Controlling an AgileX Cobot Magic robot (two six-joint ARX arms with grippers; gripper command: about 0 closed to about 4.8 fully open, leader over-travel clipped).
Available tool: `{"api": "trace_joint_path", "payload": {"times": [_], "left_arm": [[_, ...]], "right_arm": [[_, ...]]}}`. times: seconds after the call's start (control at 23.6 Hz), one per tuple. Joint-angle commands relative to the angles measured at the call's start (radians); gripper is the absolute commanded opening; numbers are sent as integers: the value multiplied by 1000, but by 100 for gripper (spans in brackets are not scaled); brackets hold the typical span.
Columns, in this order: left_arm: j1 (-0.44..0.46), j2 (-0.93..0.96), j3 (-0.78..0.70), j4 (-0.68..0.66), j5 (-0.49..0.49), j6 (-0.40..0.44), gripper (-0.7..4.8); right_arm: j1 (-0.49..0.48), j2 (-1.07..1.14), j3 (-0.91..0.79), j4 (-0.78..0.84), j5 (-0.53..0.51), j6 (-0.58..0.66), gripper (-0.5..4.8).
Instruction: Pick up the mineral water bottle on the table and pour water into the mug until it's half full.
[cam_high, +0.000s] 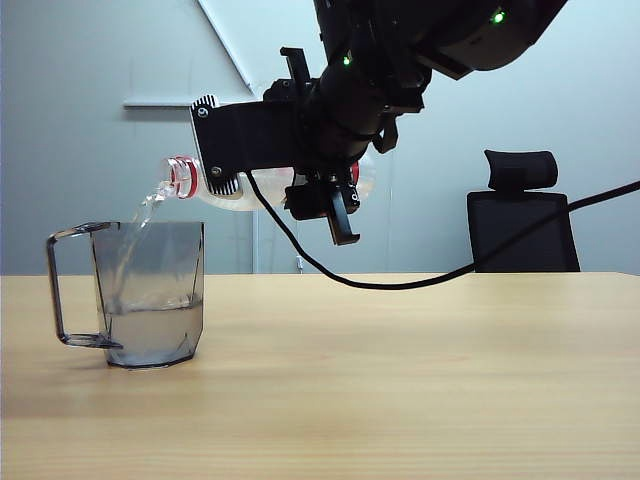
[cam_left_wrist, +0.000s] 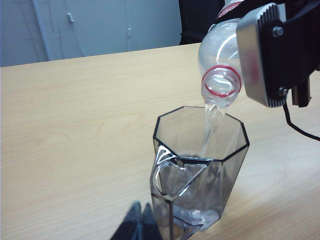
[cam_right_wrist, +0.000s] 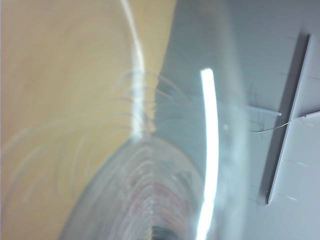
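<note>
The mineral water bottle (cam_high: 215, 185) is being held nearly level above the table (cam_high: 400, 380) by the right gripper (cam_high: 285, 160), whose jaws are being kept partly apart and clamped across the bottle's body, one finger pad (cam_left_wrist: 257, 55) being seen lying flat against its side. The bottle's mouth, marked by the red neck ring, is being tipped slightly downward over the rim of the mug (cam_high: 150, 295). The water (cam_high: 150, 335) is being poured in a thin clear stream from the neck into the mug, and the level inside is being read at a little under half of the mug's height. The mug is being left upright on the table at the left of the exterior view, its squared handle turned away from the arm. In the right wrist view the frame is being filled by the blurred clear wall of the bottle. The left gripper (cam_left_wrist: 141, 224) is being glimpsed only as dark fingertips near the mug's base, touching nothing; its jaws are being kept fully shut.
</note>
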Motion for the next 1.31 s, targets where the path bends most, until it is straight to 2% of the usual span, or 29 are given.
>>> {"api": "trace_joint_path", "payload": {"times": [0.04,0.59,0.85,1.14,1.31], "left_arm": [[1,2,3,9,2,-3,-2],[1,2,3,9,2,-3,-2],[1,2,3,9,2,-3,-2],[1,2,3,8,2,-3,-2],[1,2,3,9,2,-3,-2]], "right_arm": [[2,-14,11,48,5,1,260],[5,-14,11,39,11,53,259],[10,-14,11,27,68,230,259],[54,-21,11,9,69,449,260],[77,-47,11,3,117,670,260]]}}
